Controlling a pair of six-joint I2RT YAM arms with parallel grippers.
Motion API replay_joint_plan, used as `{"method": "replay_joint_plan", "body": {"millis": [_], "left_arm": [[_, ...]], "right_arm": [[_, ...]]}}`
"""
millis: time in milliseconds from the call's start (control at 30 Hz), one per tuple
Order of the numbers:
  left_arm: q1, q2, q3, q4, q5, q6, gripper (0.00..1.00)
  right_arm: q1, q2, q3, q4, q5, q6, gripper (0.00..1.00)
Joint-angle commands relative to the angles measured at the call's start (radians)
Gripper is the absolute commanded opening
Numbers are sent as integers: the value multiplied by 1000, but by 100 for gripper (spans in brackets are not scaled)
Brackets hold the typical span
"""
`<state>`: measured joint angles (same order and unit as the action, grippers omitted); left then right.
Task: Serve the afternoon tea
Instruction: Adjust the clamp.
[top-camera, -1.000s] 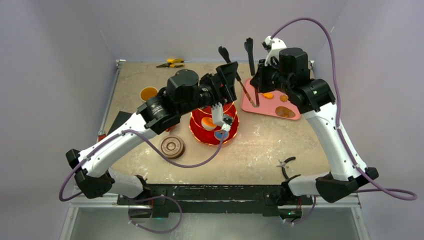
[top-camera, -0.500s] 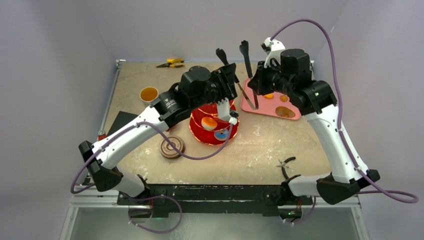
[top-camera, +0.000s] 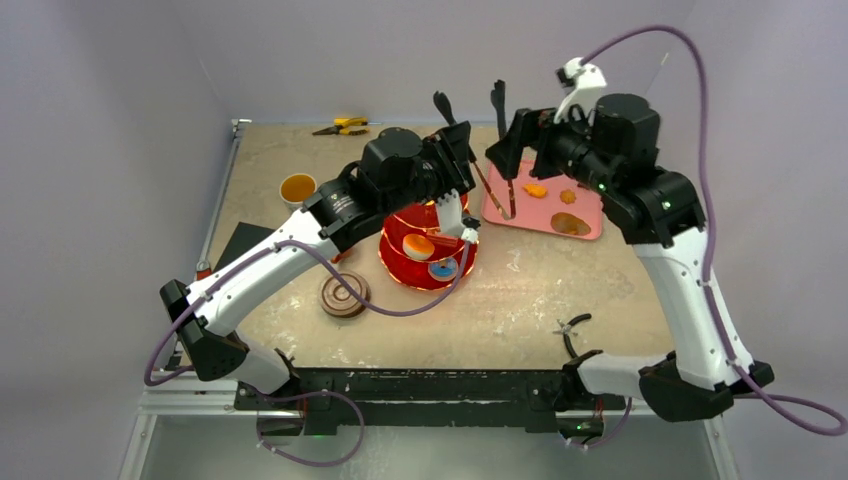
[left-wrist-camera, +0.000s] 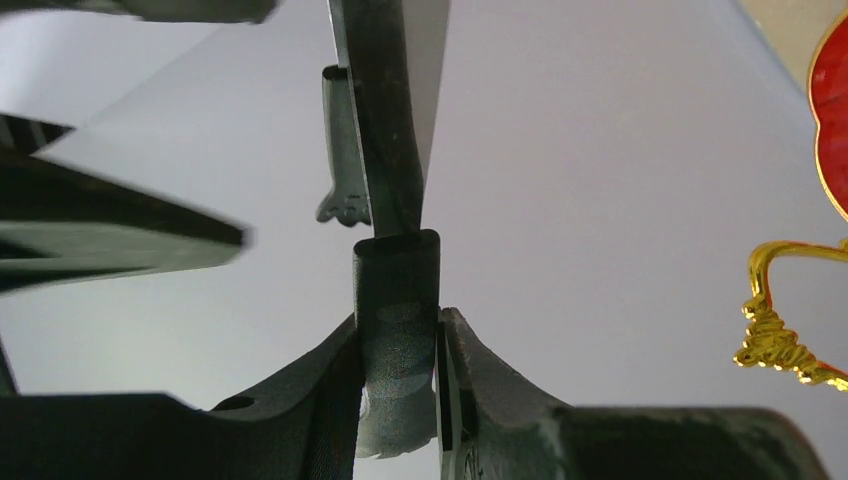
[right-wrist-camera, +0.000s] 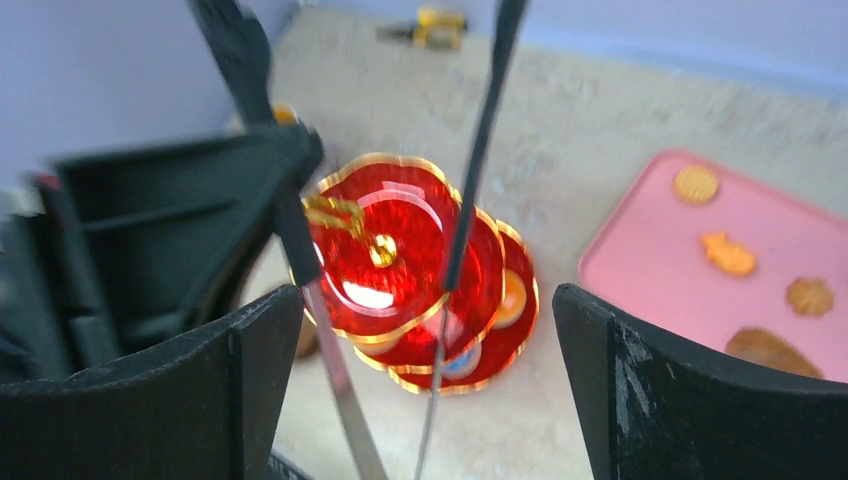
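The red three-tier stand (top-camera: 428, 248) with its gold handle (left-wrist-camera: 780, 335) stands mid-table, an orange pastry (top-camera: 417, 245) and a blue one (top-camera: 441, 270) on its lower tiers. The black tongs (top-camera: 478, 160) hang in the air in my left gripper, tips up. My left gripper (top-camera: 462, 150) is shut on one tong arm (left-wrist-camera: 398, 340). My right gripper (right-wrist-camera: 430, 300) is wide open, and both tong arms (right-wrist-camera: 470, 200) pass between its fingers (right-wrist-camera: 680, 390) without touching them. The white mug of amber tea (top-camera: 297, 187) sits at the back left. The brown cup with saucer (top-camera: 344, 294) sits at the front left.
The pink tray (top-camera: 590, 205) at the back right holds several pastries (top-camera: 570, 224). Yellow pliers (top-camera: 345, 125) lie at the far edge. Black pliers (top-camera: 572, 330) lie front right, and a dark flat object (top-camera: 238, 240) lies at the left edge.
My right gripper has opened wide, let go of the tongs and drawn back up and to the right. My left gripper has closed on one tong arm.
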<state>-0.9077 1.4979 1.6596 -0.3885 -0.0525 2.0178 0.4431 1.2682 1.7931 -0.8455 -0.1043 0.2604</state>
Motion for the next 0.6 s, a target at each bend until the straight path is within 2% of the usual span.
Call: {"method": "replay_joint_plan", "body": {"millis": [0, 200, 300, 400, 567], "left_arm": [[6, -9, 69, 79, -5, -201, 14], [17, 2, 96, 163, -51, -539, 10], [23, 14, 124, 186, -89, -705, 7], [26, 31, 178, 167, -112, -931, 7], [59, 54, 315, 14, 33, -1270, 11]], "right_arm": [[0, -95, 112, 181, 136, 58, 99], [0, -218, 57, 392, 219, 137, 99], [0, -282, -28, 488, 227, 158, 99], [1, -319, -102, 552, 192, 158, 99], [0, -344, -210, 641, 46, 90, 99]]}}
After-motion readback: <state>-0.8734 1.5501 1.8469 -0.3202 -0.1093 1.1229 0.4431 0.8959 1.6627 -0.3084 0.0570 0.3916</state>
